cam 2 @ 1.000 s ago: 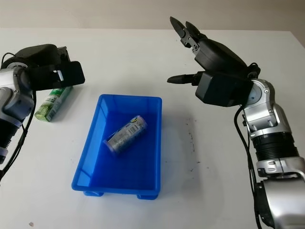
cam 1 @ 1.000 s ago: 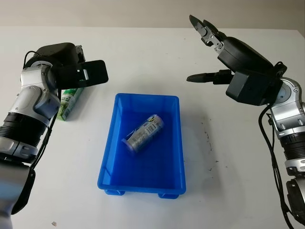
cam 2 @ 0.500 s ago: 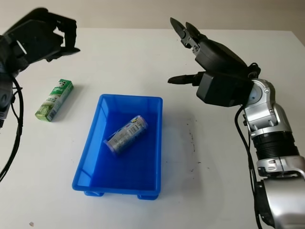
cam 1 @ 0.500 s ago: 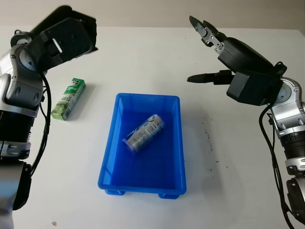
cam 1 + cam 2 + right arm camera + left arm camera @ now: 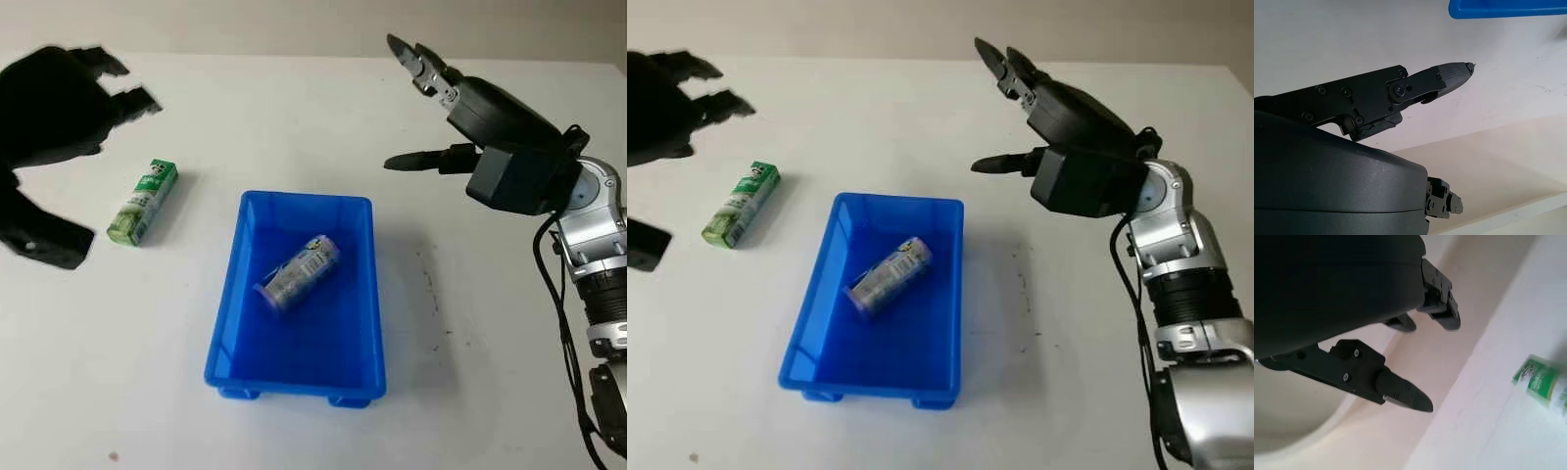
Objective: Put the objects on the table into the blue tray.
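Left hand (image 5: pixel 49 117) hangs open above the green carton (image 5: pixel 143 202); right hand (image 5: pixel 460 108) open, raised.

The left hand (image 5: pixel 44 117) is a blur cut by the edge (the green carton (image 5: pixel 1542 387) isn't).

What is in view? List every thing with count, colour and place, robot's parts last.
tray: one, blue, middle of the table.
can: one, silver-grey with a printed label, lying on its side inside the tray.
carton: one, green and white, lying on the table left of the tray, apart from it.
table: one, white, under everything.
left hand: one, black, open, raised above the table's left edge, beyond the carton.
right hand: one, black, open, raised above the table to the right of the tray's far end.
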You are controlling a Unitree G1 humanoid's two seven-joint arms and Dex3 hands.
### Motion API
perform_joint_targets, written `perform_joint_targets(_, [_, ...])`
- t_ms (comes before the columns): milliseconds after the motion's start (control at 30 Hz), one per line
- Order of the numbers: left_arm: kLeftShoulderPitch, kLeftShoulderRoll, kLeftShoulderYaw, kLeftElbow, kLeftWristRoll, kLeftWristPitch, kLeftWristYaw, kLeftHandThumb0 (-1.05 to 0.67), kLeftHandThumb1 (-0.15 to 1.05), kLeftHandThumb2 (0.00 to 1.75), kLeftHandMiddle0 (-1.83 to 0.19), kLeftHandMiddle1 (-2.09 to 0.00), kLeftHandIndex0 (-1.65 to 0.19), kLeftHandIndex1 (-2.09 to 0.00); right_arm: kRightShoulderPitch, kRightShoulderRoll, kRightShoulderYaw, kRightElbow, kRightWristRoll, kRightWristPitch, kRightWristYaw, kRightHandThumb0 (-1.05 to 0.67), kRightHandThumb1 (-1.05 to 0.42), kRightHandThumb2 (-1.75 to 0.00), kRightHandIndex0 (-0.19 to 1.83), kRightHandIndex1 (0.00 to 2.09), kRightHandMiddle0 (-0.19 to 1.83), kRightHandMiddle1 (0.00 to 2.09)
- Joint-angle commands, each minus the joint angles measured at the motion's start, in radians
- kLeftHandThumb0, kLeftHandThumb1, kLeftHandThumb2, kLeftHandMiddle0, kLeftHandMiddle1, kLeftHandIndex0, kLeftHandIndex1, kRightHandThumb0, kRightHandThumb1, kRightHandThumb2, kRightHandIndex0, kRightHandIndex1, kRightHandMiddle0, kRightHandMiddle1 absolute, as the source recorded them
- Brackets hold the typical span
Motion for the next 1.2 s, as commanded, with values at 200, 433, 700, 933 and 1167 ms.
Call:
perform_joint_targets(200, [-0.194,0.028,-0.206,0.146,0.223,-0.029,0.243,-0.40,0.92,0.05,0.07,-0.03,0.03,-0.08,-0.037,-0.011,-0.003,0.038,0.002,-0.039,-0.017,-0.63,-1.05,-0.06,-0.16,0.06,-0.15,0.06])
perform_joint_targets(433, [-0.242,-0.051,-0.316,0.287,0.260,0.035,0.363,-0.35,0.87,0.04,0.15,-0.02,0.08,-0.05,-0.045,-0.013,-0.002,0.054,0.000,-0.046,-0.015,-0.64,-1.05,-0.06,-0.16,0.06,-0.15,0.06])
perform_joint_targets(700, [-0.292,-0.157,-0.432,0.389,0.246,0.039,0.449,-0.38,0.87,0.05,0.10,-0.06,0.06,-0.06,-0.041,-0.025,-0.006,0.054,0.003,-0.055,-0.011,-0.65,-1.05,-0.07,-0.15,0.06,-0.15,0.06])
perform_joint_targets(933, [-0.290,-0.202,-0.518,0.428,0.227,0.000,0.443,-0.43,0.86,0.05,0.16,-0.03,0.10,-0.04,-0.034,-0.028,-0.011,0.026,0.009,-0.007,0.012,-0.65,-1.05,-0.06,-0.16,0.05,-0.16,0.05])
perform_joint_targets(1167, [-0.245,-0.221,-0.588,0.440,0.218,0.002,0.404,-0.49,0.95,0.08,0.15,-0.05,0.15,-0.03,-0.020,-0.032,-0.023,0.009,0.029,-0.009,0.016,-0.64,-1.05,-0.06,-0.16,0.05,-0.16,0.05])
